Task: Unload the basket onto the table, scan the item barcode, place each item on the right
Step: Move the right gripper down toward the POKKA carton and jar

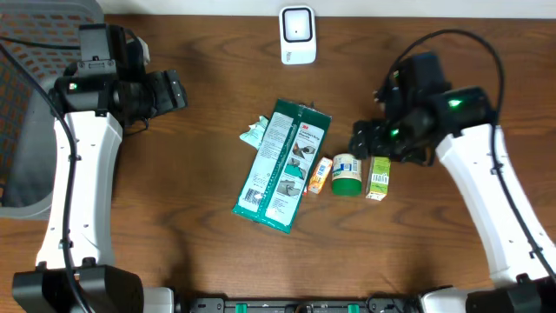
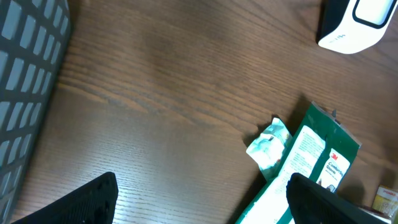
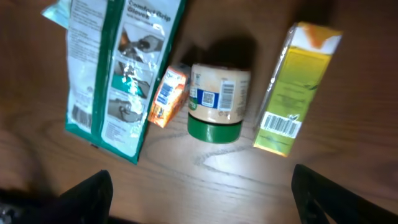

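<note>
Here, green-lidded jar [image 3: 217, 99] on side btw orange box [image 3: 168, 96] & yellow carton [image 3: 292, 93].

text | green package [image 2: 311, 158]: "3M", "Comfort Grip"; other labels: too blurred to read

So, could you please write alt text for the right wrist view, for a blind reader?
Four items lie in a row on a brown wooden table: a green-and-white flat plastic packet, a small orange box, a cream jar with a green lid, and a yellow-green carton showing its barcode. The open right gripper holds nothing.
</note>
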### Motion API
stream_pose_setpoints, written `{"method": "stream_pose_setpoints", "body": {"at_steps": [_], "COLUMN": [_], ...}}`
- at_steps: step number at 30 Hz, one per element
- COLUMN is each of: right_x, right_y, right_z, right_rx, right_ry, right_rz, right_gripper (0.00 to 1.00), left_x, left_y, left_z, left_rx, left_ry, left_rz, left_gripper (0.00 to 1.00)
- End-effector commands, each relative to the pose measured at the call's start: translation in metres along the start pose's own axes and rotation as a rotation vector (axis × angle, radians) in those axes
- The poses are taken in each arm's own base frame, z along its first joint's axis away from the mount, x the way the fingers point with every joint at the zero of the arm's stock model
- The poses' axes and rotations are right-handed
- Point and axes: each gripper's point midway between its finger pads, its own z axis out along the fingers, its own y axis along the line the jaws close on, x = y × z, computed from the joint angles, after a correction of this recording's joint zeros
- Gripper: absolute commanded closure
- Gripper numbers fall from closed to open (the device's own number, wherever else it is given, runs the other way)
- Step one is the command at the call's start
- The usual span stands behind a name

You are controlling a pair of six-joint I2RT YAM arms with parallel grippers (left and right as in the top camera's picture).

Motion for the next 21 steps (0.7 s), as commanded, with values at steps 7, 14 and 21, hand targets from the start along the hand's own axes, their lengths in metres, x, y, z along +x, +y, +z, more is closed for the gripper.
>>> {"method": "stream_pose_setpoints", "body": {"at_steps": [7, 14, 21], "right_x": [0.024, 0.022, 0.022], "right_y": [0.002, 0.0, 0.009], "right_z": [0.06, 0.077, 0.087], "right_rx": [0.09, 0.177, 0.172], "right_ry": [0.02, -0.058, -0.095], "right_rz": [0.042, 0.061, 0.09], "right_gripper": [0.15, 0.23, 0.29], "left_x": [-0.002, -0.002, -0.002], "left_y": [0.0, 0.0, 0.0], "left_z": [0.0, 0.0, 0.0], "left_rx": [0.0, 0.0, 0.0], "left_ry": [0.0, 0.0, 0.0], "left_rz": [-0.004, -0.004, -0.004], "left_gripper": [0.13, 0.13, 0.13]}}
